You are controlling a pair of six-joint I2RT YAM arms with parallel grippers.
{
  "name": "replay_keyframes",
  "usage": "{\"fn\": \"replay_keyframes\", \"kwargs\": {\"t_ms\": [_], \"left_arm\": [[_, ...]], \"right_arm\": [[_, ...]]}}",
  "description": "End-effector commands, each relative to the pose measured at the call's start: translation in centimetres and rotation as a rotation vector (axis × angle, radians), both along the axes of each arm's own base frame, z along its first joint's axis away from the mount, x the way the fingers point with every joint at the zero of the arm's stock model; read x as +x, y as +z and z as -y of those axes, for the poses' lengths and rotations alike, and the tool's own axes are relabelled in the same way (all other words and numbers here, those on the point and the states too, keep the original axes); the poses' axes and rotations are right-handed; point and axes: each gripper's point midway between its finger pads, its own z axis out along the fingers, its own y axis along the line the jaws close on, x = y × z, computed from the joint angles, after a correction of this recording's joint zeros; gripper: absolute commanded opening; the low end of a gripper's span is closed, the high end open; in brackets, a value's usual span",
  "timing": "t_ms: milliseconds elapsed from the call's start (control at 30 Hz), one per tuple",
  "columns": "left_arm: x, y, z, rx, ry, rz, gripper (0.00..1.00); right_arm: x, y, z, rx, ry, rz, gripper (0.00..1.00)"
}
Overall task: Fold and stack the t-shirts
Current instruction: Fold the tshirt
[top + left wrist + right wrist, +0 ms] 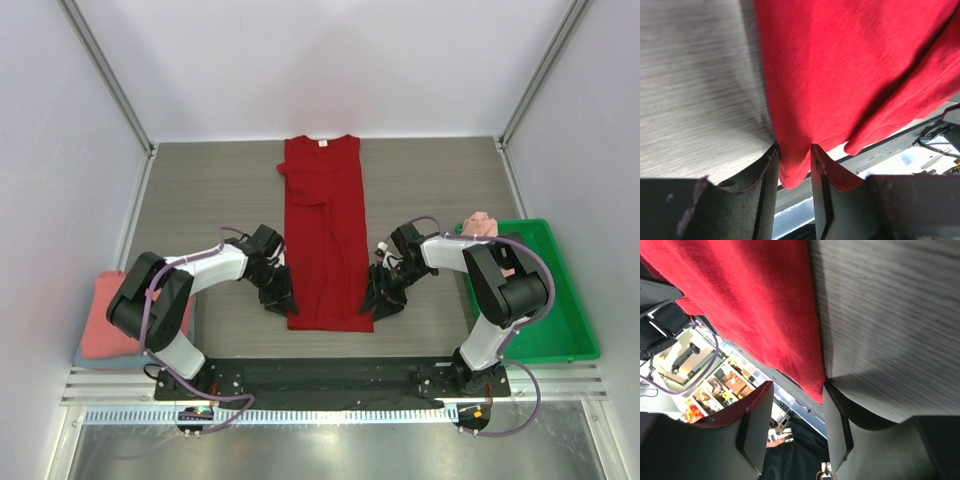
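Observation:
The deep red t-shirt point(325, 235) lies as a long narrow strip down the middle of the table, collar at the far end. My left gripper point(278, 298) is at its near left corner. In the left wrist view the gripper point(794, 167) is closing on the red hem point(850, 65), with cloth filling the gap between the fingers. My right gripper point(380, 298) is at the near right corner. In the right wrist view it point(797, 410) is open, and the red cloth's corner point(750, 305) only touches one finger point(836, 425).
A folded salmon-pink shirt point(105, 315) lies at the table's near left edge, on a blue-grey layer. A bright green tray point(565, 310) stands at the right, with a crumpled pink shirt point(482, 224) at its far end. White walls enclose the table.

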Motion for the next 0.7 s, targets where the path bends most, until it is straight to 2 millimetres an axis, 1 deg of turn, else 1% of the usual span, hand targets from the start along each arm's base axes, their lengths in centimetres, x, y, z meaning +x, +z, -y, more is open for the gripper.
{"fn": "replay_keyframes", "kwargs": {"t_ms": [0,33,67,133,200,233,267,300,333,367,400,467,500,533,567,600,633,667], "left_arm": [[-0.7,1.0,-0.1,-0.026,-0.01,0.012,0.31],[-0.8,0.9,-0.1,-0.025,-0.008,0.009,0.3],[-0.9,0.9,-0.1,-0.027,-0.006,0.008,0.24],[-1.0,0.8,0.1,-0.036,-0.01,0.0,0.18],[-0.9,0.8,0.2,-0.04,-0.014,0.0,0.05],[-0.6,0.9,0.3,-0.045,-0.014,0.005,0.0],[-0.6,0.9,0.4,-0.047,-0.017,0.007,0.0],[-0.3,1.2,0.6,-0.051,-0.027,0.018,0.0],[0.0,1.4,0.7,-0.056,-0.032,0.026,0.0],[0.4,1.7,0.8,-0.059,-0.035,0.041,0.0],[0.7,2.0,0.9,-0.062,-0.04,0.052,0.0],[2.1,3.4,1.2,-0.076,-0.055,0.106,0.0],[2.4,3.9,1.1,-0.074,-0.061,0.118,0.0],[3.6,5.2,1.5,-0.092,-0.066,0.164,0.0],[4.2,6.2,1.4,-0.098,-0.076,0.202,0.0],[5.3,7.6,1.7,-0.112,-0.081,0.248,0.0],[6.0,8.5,1.6,-0.115,-0.082,0.281,0.0],[6.8,9.3,1.4,-0.113,-0.092,0.322,0.0]], "right_arm": [[1.1,-2.9,1.3,-0.121,0.007,0.076,0.5],[1.0,-3.0,1.3,-0.123,0.01,0.074,0.5],[1.1,-3.1,1.3,-0.123,0.011,0.075,0.48],[1.3,-3.2,1.3,-0.128,0.008,0.075,0.47],[1.4,-3.2,1.0,-0.116,0.011,0.08,0.4],[1.6,-3.1,0.8,-0.104,0.011,0.085,0.35],[1.7,-2.9,0.7,-0.096,0.013,0.09,0.22],[1.8,-2.8,0.7,-0.092,0.018,0.101,0.14],[2.1,-2.5,0.6,-0.087,0.019,0.113,0.05],[2.4,-1.9,0.5,-0.074,0.02,0.136,0.01],[2.4,-1.4,0.4,-0.061,0.027,0.14,0.01],[3.1,0.1,0.2,-0.044,0.036,0.182,0.02],[3.2,1.4,0.4,-0.039,0.037,0.201,0.02],[4.2,2.5,0.4,-0.024,0.054,0.254,0.01],[4.5,3.8,0.6,-0.019,0.053,0.285,0.01],[5.3,4.5,1.0,-0.018,0.035,0.313,0.02],[6.5,5.7,1.0,-0.012,0.024,0.355,0.02],[7.2,6.5,1.3,-0.008,0.008,0.378,0.02]]}}
